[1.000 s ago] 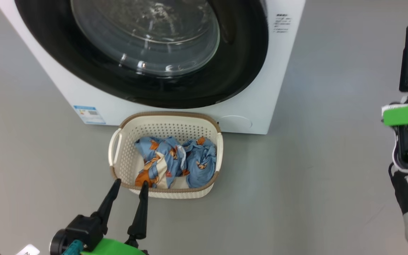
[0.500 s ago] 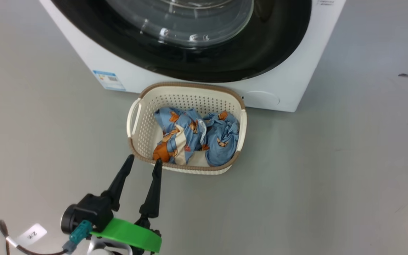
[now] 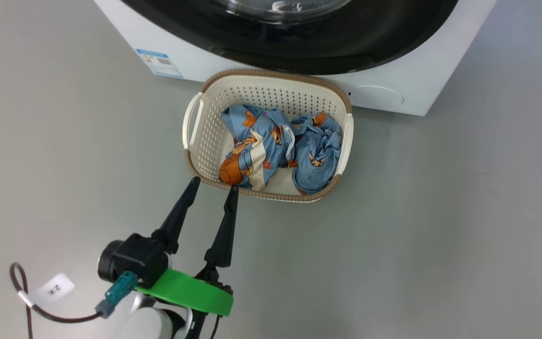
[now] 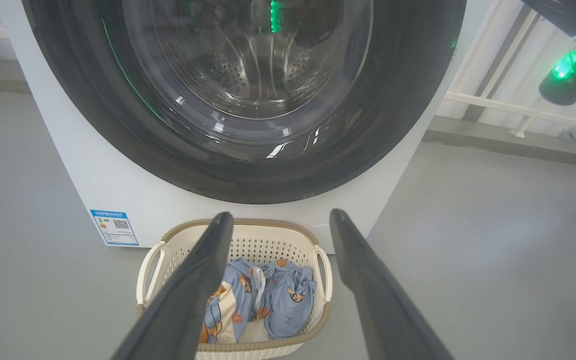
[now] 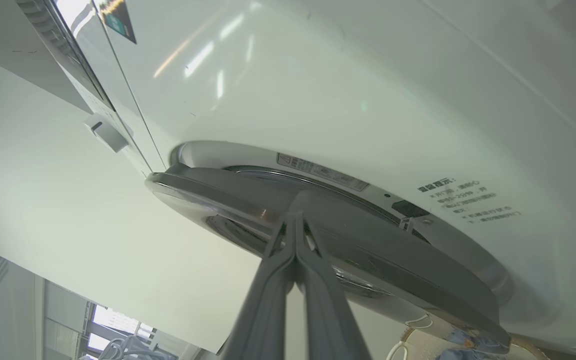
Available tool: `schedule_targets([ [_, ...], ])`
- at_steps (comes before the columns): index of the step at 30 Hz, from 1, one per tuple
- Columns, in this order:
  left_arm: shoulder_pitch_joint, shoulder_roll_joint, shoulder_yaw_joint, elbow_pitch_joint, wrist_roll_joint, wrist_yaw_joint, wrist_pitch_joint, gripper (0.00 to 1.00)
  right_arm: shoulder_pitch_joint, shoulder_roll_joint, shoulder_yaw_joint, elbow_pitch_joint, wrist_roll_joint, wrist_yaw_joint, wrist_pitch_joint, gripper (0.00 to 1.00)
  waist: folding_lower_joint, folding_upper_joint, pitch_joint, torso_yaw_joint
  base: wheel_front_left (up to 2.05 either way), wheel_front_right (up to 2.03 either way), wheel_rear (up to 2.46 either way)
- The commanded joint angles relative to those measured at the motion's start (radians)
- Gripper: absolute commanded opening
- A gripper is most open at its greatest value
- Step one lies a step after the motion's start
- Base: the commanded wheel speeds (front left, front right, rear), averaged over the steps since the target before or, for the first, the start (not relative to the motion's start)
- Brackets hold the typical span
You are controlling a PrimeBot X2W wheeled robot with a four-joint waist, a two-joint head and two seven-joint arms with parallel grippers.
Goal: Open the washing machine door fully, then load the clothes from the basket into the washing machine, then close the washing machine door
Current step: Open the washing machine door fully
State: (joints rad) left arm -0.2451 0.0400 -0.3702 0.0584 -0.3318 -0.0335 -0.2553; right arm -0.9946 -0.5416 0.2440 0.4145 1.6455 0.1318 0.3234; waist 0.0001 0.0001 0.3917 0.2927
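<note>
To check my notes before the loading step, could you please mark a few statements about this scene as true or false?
1. The clothes lie inside the basket. True.
2. The left gripper holds a garment. False: its fingers are spread and empty, near the basket's front rim.
3. The basket stands on the floor before the washing machine. True.
4. The right gripper has its fingers spread wide. False: they are pressed together, tips at the rim of the washing machine door.
</note>
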Motion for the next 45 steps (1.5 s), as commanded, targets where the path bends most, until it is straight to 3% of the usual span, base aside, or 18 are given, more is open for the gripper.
schedule_targets([
  [1, -0.022, 0.01, 0.026, -0.031, -0.005, 0.007, -0.006, 1.0, -0.019, -0.009, 0.0, -0.017, 0.014, -0.001, 0.02, 0.0, -0.0001, -0.0001, 0.023, 0.015, 0.0, 0.0, 0.0],
  [15, -0.065, 0.01, -0.03, -0.061, -0.041, 0.016, -0.006, 1.0, -0.178, -0.005, -0.018, 0.12, 0.036, -0.001, 0.225, 0.0, -0.0001, -0.0001, 0.094, 0.068, 0.0, 0.0, 0.0],
  [28, -0.065, 0.01, -0.062, -0.063, -0.055, 0.022, -0.006, 1.0, -0.227, 0.013, -0.012, 0.176, -0.024, -0.001, 0.239, 0.0, -0.0001, -0.0001, 0.103, 0.098, 0.0, 0.0, 0.0],
  [45, -0.043, 0.01, -0.081, -0.045, -0.049, 0.009, -0.006, 1.0, -0.165, 0.055, 0.021, 0.164, -0.051, -0.001, 0.28, 0.0, -0.0001, -0.0001, 0.055, 0.105, 0.0, 0.0, 0.0],
])
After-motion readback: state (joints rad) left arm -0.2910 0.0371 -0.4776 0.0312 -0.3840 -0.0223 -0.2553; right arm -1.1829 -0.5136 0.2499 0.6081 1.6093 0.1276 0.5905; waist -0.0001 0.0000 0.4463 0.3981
